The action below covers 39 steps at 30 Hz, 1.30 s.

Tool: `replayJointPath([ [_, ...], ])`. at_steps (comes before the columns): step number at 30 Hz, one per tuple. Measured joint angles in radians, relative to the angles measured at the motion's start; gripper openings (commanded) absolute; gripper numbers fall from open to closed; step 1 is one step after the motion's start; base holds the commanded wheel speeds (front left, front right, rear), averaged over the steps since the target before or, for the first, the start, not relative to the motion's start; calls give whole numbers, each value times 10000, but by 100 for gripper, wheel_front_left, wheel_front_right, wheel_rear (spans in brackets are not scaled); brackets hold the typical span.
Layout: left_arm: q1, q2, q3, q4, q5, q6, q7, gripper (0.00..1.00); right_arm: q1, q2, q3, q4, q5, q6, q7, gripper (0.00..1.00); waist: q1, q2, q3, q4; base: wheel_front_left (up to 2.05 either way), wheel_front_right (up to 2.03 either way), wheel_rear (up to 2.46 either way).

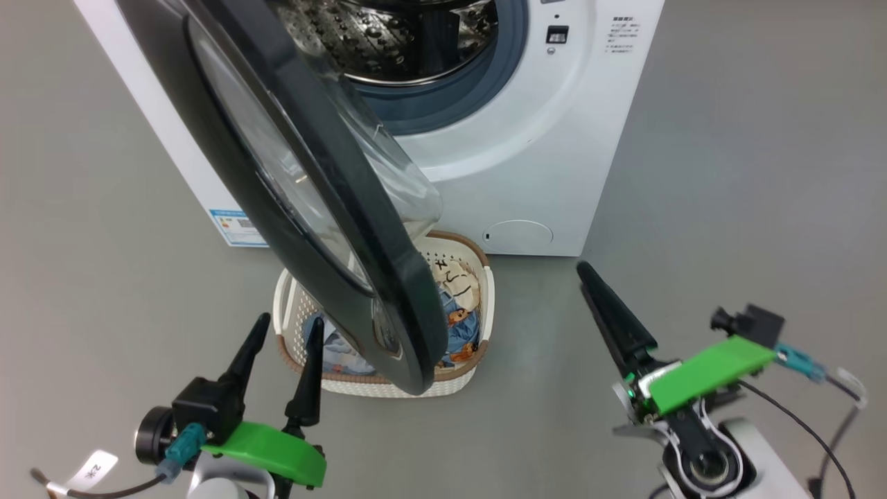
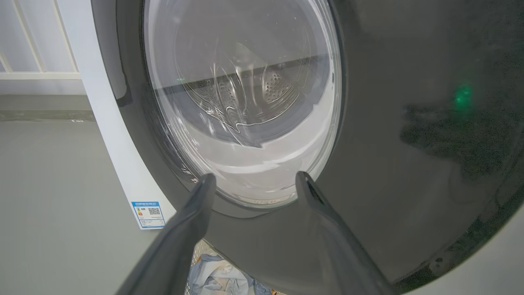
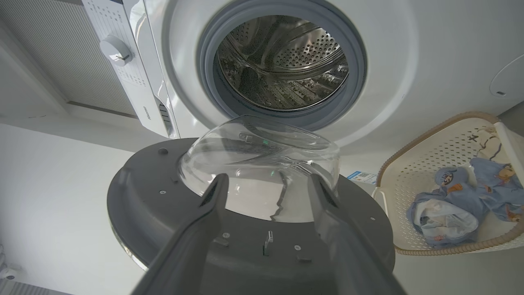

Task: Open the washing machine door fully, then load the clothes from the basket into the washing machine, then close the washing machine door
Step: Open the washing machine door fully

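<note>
The left pincer [image 1: 290, 320] and right pincer [image 3: 267, 178] are spread apart, empty. The door [image 1: 346, 229] hangs over the basket [image 1: 285, 312], hiding some clothes [image 1: 457, 329]; an arm reaching in could bump it.

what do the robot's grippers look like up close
The left gripper and right gripper each have two long, dark, tapered fingers on a bright green plate, with a teal plug and black cable. A white paper tag hangs by the left one's plug.

Grey floor [image 1: 727, 208]: white washing machine [image 1: 527, 152], basket [image 1: 486, 305] just before it (brown rim).
</note>
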Motion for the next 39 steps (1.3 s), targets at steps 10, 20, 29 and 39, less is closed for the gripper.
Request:
replayJointPath([
  [10, 167, 2, -10, 10, 0, 0, 0, 100, 865, -798, -109, 648, -3647, 0, -2949, 100, 0, 0, -188, -180, 0, 0, 0],
  [20, 370, 8, -27, 75, 0, 2, -2, 100, 1759, -161, -3490, 96, -8957, 2, -3137, 100, -1, 0, -413, -311, 0, 0, 0],
  [29, 615, 12, -130, 211, -15, 10, 0, 100, 2729, 491, -4054, -556, -12027, 6, -3137, 100, 0, 0, -822, -380, 0, 0, 0],
  [39, 799, 19, -176, 253, -17, 12, 0, 100, 3055, 786, -3898, -349, -13164, 8, -3137, 100, 0, 0, -1076, -446, 0, 0, 0],
])
